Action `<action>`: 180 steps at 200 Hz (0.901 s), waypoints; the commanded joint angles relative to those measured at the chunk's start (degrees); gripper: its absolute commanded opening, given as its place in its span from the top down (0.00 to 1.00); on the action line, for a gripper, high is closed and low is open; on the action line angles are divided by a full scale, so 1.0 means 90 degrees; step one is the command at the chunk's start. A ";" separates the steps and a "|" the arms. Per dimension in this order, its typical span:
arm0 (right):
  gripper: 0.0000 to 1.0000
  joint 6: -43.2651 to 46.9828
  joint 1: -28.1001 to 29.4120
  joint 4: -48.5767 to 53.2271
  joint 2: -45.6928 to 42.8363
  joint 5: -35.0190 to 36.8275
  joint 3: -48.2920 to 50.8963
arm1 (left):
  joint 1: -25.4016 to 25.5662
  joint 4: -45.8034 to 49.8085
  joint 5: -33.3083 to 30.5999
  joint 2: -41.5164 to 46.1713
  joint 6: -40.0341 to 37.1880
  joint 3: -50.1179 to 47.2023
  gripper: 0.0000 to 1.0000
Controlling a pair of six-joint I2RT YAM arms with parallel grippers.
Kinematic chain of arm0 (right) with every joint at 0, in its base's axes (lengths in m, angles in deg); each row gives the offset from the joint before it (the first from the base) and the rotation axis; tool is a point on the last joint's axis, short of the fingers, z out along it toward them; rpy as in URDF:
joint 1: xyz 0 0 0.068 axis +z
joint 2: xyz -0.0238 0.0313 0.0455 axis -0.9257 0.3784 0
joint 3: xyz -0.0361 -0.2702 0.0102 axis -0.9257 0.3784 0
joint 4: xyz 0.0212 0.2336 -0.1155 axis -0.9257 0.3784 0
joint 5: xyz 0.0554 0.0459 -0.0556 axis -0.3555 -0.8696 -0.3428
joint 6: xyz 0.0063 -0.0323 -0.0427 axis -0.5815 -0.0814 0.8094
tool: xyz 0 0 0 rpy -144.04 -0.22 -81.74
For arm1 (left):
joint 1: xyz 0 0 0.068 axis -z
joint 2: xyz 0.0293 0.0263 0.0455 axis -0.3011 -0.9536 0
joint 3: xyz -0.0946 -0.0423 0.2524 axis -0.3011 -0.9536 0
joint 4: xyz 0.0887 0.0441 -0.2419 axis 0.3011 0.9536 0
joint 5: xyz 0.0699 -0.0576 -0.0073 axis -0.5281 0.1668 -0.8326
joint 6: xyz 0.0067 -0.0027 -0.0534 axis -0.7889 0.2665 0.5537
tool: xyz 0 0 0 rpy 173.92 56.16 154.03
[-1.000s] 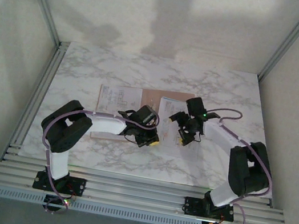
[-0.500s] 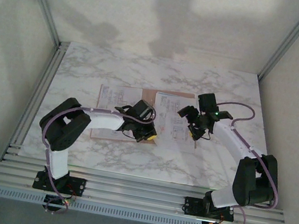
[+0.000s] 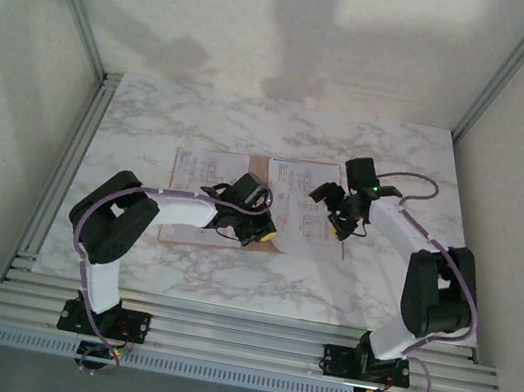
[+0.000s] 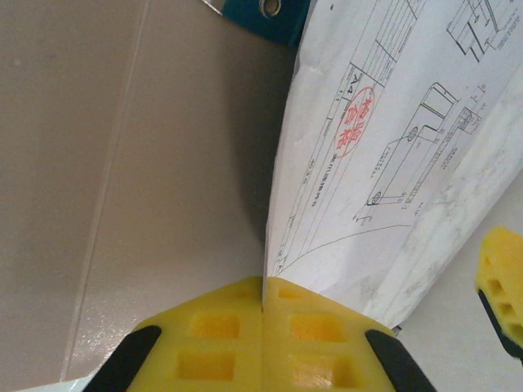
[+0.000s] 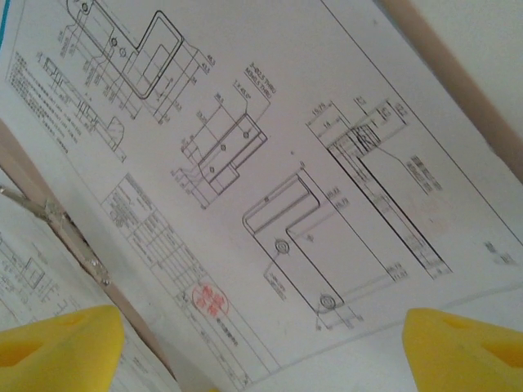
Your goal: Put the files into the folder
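The folder (image 3: 179, 234) lies open and flat on the marble table, its brown card (image 4: 122, 163) close under my left wrist. White printed files lie on both halves, a stack on the left (image 3: 207, 171) and a sheet on the right (image 3: 305, 209). My left gripper (image 3: 263, 235) is shut at the near edge of the spine, and the lower corner of the right sheet (image 4: 368, 163) runs into the seam between its pads (image 4: 263, 298). A blue sheet corner (image 4: 261, 16) peeks out beyond. My right gripper (image 3: 339, 220) hovers open over the drawing sheet (image 5: 270, 163), its yellow fingertips (image 5: 57, 347) wide apart.
A metal clip (image 5: 73, 237) sits by the sheet's left edge and the folder's rim (image 5: 445, 61) shows at the upper right. Aluminium rails (image 3: 237, 339) run along the near table edge. White walls and corner posts enclose the table.
The right sheet is still held up at its lower corner over the folder's right half. My right gripper swung right, then back a little toward the far side. The left gripper stayed shut near the spine.
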 commanded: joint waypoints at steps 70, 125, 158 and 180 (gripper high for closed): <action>0.13 -0.0591 0.0005 -0.0877 0.0902 -0.0651 -0.0045 | -0.0020 0.0121 -0.0207 -0.0059 0.0056 -0.0130 0.74; 0.13 -0.0862 0.0005 -0.1042 0.1145 -0.0609 0.0046 | -0.0027 0.0171 -0.0227 -0.0054 0.0015 -0.0130 0.72; 0.13 -0.0911 0.0003 -0.1057 0.1264 -0.0612 0.0033 | -0.0031 0.0201 -0.0230 -0.0020 -0.0001 -0.0159 0.72; 0.13 -0.0938 0.0003 -0.1039 0.1311 -0.0578 0.0011 | -0.0028 0.0204 -0.0234 -0.0010 -0.0010 -0.0169 0.71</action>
